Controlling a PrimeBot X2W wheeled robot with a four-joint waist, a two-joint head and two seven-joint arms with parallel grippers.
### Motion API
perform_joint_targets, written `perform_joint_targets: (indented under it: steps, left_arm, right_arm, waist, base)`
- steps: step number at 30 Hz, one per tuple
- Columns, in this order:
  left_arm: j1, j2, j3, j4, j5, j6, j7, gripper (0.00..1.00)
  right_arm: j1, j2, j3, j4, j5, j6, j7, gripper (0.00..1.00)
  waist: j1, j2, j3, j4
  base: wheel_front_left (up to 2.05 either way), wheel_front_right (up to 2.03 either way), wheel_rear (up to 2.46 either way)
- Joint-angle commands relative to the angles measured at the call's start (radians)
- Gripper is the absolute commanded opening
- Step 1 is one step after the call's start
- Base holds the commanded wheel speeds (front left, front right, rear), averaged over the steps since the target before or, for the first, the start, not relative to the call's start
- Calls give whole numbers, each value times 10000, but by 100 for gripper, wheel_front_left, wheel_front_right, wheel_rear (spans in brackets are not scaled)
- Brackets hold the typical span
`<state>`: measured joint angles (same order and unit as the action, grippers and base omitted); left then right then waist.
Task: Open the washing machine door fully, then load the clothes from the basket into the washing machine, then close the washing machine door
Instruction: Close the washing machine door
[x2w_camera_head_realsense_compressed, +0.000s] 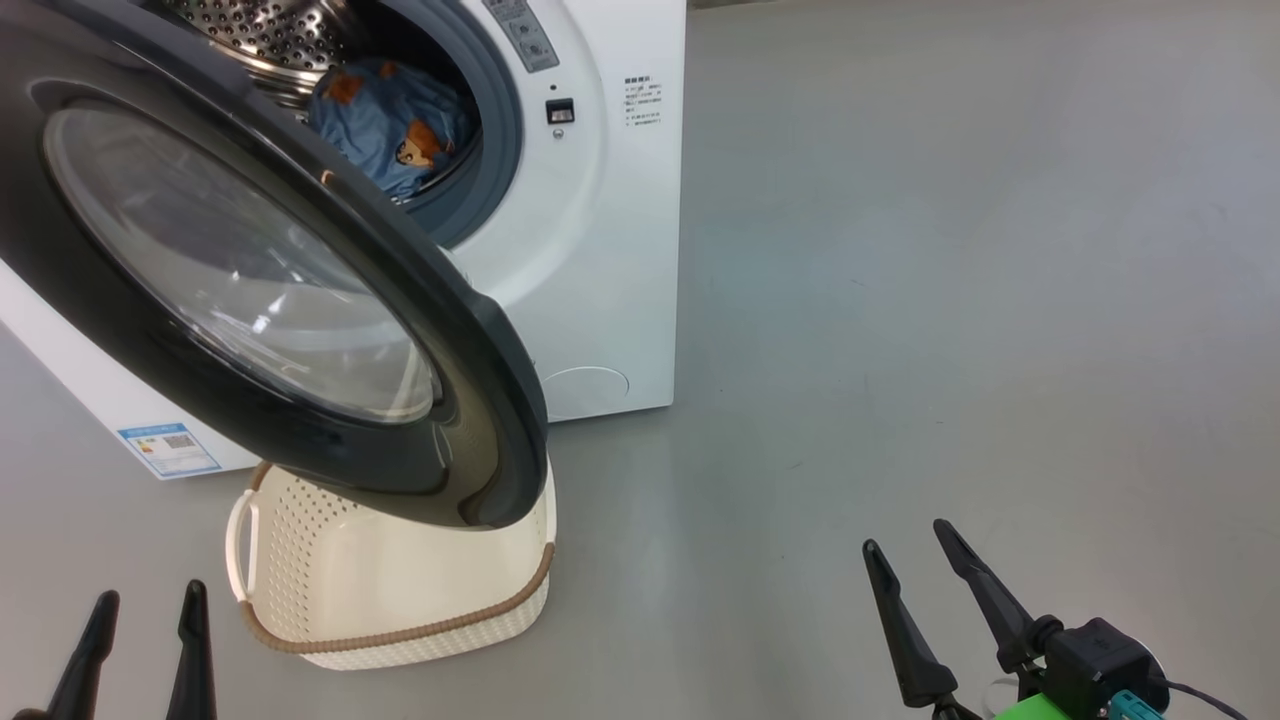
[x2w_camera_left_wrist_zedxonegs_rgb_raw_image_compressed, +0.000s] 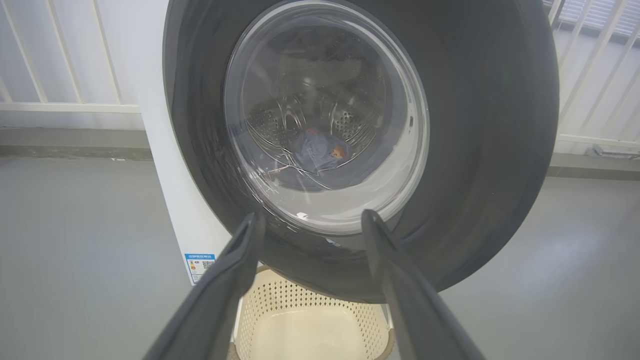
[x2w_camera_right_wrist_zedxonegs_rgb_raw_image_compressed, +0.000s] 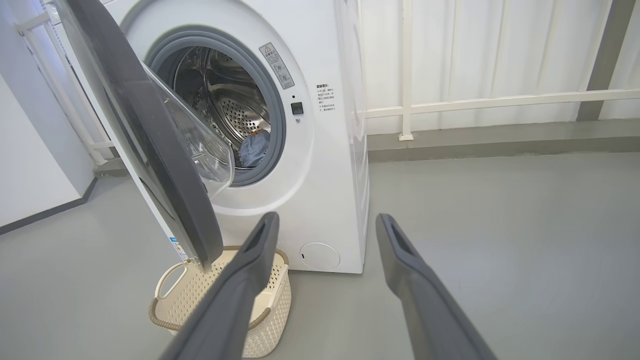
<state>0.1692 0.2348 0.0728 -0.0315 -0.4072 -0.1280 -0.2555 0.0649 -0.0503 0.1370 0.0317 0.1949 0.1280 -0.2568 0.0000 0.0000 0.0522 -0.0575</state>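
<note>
Clothes (x2w_camera_head_realsense_compressed: 390, 130) in drum (x2w_camera_head_realsense_compressed: 262, 40), basket (x2w_camera_head_realsense_compressed: 420, 632) looks empty. My left gripper (x2w_camera_head_realsense_compressed: 150, 592), right gripper (x2w_camera_head_realsense_compressed: 906, 535) spread, holding nothing. Next: I push washing machine door (x2w_camera_head_realsense_compressed: 480, 400) shut.

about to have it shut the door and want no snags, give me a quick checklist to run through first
1. Clothes inside the drum: ok, a blue bundle lies in it.
2. Nothing draped over the gasket: cannot tell, the washing machine door hides part of its lower lip.
3. Basket emptied: ok for the bare inside that shows; the part under the door is hidden.
4. Left gripper free: ok, fingers apart, holding nothing.
5. Right gripper free: ok, fingers apart, holding nothing.
6. Door's lower edge clears the basket rim: cannot tell.
</note>
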Motion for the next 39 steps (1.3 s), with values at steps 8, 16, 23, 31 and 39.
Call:
perform_joint_targets:
  steps: [8,16,23,31,39]
  left_arm:
    - [-127,221,315,-116,191,-27,-62,100]
    - [-170,265,228,-25,161,-27,-62,100]
    - [-142,236,150,-3,152,-27,-62,100]
    - [-131,211,145,42,157,-27,-62,100]
    - [-143,194,76,97,48,-27,-63,100]
  right_arm:
    - [-17,1,163,-295,-19,27,-49,100]
    - [-49,1,168,-289,-27,27,-49,100]
    - [-104,1,176,-199,-44,27,-49,100]
    - [-122,1,147,-71,35,27,-49,99]
    - [-328,1,87,-842,428,27,-49,0]
  waist:
    - [0,0,9,24]
    - [0,0,33,110]
    - [0,0,-65,188]
    - [0,0,-89,251]
    - [0,0,-71,329]
  base:
    - [0,0,0]
    - [0,0,0]
    - [0,0,0]
    - [0,0,0]
    - [0,0,0]
